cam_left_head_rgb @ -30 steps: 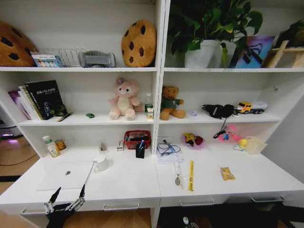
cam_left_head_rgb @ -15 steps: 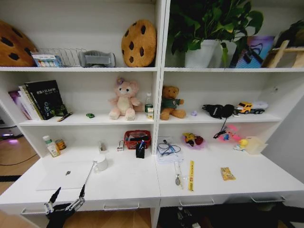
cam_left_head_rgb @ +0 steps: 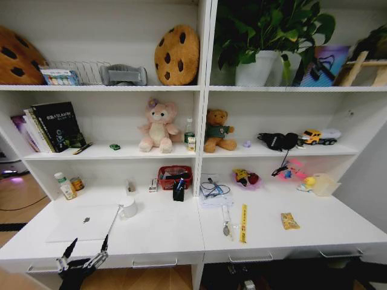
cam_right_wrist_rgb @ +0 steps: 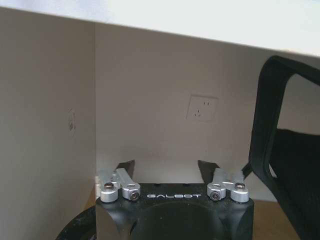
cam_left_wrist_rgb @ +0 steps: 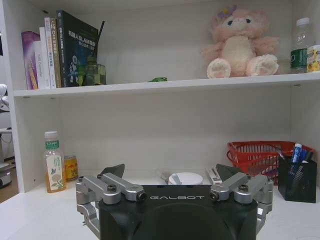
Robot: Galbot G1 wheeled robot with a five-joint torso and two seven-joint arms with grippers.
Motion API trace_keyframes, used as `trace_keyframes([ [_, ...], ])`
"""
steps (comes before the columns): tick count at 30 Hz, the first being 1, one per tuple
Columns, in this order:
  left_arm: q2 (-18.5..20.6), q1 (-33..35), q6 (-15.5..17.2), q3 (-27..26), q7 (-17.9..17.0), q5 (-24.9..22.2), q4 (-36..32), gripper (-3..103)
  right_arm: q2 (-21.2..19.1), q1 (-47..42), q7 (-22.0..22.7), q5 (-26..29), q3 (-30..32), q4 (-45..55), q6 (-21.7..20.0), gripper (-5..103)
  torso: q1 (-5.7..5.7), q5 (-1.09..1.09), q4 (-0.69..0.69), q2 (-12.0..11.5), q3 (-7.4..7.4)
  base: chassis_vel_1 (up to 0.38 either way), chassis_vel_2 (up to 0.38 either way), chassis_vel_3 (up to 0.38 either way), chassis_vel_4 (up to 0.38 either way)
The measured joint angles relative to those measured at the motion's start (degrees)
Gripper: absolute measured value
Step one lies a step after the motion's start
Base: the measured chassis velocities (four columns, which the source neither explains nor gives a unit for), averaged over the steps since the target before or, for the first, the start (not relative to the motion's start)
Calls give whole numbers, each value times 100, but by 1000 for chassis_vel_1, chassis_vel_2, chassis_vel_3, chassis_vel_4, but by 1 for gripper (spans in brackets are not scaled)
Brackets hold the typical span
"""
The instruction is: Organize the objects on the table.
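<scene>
My left gripper [cam_left_head_rgb: 86,247] hangs just off the front edge of the table [cam_left_head_rgb: 163,232], near its left corner, fingers spread and holding nothing. In the left wrist view the same fingers frame a white mug [cam_left_wrist_rgb: 185,178], with a red basket [cam_left_wrist_rgb: 260,156] and a black pen holder [cam_left_wrist_rgb: 297,179] toward the back of the worktop and a small bottle [cam_left_wrist_rgb: 54,162] against the left wall. My right gripper [cam_right_wrist_rgb: 166,168] is down below desk level, jaws apart and empty, facing a wall socket [cam_right_wrist_rgb: 202,108] and the dark frame of a chair [cam_right_wrist_rgb: 285,145].

The silver laptop [cam_left_head_rgb: 84,222] lies closed on the left part of the worktop, a little back from the front edge and just beyond my left fingertips. Its right edge runs toward the mug. Right of the centre divider, a yellow strip [cam_left_head_rgb: 243,223] lies near the front edge, and a snack packet [cam_left_head_rgb: 289,221] sits farther toward the right end.

As I judge it, tidying has not begun: nothing is gripped, and this is the approach to a first pick. The laptop is nearest; it lies flat, so the next move calls for lifting my left arm over the front edge and coming down squarely.
</scene>
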Motion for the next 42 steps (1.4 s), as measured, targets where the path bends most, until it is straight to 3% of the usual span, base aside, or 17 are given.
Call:
trace_keyframes([
  [2,0,0,0,0,0,0,0,100,4,-101,-14,30,2,115,0,73,0,-1,-1,0,0,0,0,0,0],
  [4,0,0,0,0,0,0,0,100,7,-518,-140,84,43,678,-42,89,0,0,-1,0,0,0,0,0,0],
  [6,0,0,0,0,0,0,0,100,0,-697,-213,106,50,934,-67,89,0,0,-1,0,0,0,0,0,0],
  [7,0,0,0,0,0,0,0,100,-66,-1213,-644,181,50,1650,-69,97,0,-1,-1,0,0,0,0,0,0],
  [8,0,0,0,0,0,0,0,100,-66,-1213,-644,181,50,1650,-69,97,0,-1,-1,0,0,0,0,0,0],
  [11,0,0,0,0,0,0,0,100,-216,-2115,-1386,-44,39,2517,496,100,0,0,-2,1,-1,0,0,0,0],
  [15,0,0,0,0,0,0,0,100,-363,-3119,-1680,-361,65,3344,1120,100,-1,0,-4,1,-1,0,0,0,0],
  [22,0,0,0,0,-1,0,0,100,-533,-4015,-1863,375,352,5027,1028,100,-1,0,-2,1,-1,0,0,0,0],
  [25,0,0,0,0,-1,0,0,100,-627,-4274,-1937,907,570,5987,733,100,0,-2,2,1,-1,0,0,0,0],
  [27,0,0,0,0,0,0,0,100,-658,-4409,-1964,1786,981,7041,222,100,0,-1,-2,1,0,0,0,0,0],
  [28,0,0,0,0,0,0,0,100,-658,-4409,-1964,1786,981,7041,222,100,0,-1,-2,1,0,0,0,0,0],
  [31,0,0,0,1,0,0,-1,100,-611,-4012,-1418,2672,1705,8012,-864,100,0,-3,-1,1,0,0,0,0,0],
  [32,0,0,0,1,0,0,-1,100,-611,-4012,-1418,2672,1705,8012,-864,100,0,-3,-1,1,0,0,0,0,0],
  [33,0,0,0,0,-1,0,0,100,-639,-3620,-728,2843,1979,8126,-1501,100,0,-1,-1,1,0,0,0,0,0],
  [35,0,0,0,0,0,0,0,100,-808,-3021,20,3033,2296,7818,-2283,100,0,-3,0,0,0,0,0,0,0],
  [38,0,0,0,0,1,0,0,100,-1077,-2248,304,3060,2465,7040,-2752,100,1,5,-1,-1,1,0,0,0,0],
  [42,0,0,0,1,0,0,0,100,-1371,-1805,482,3097,2504,6619,-2922,100,2,1,2,-1,2,0,0,0,0],
])
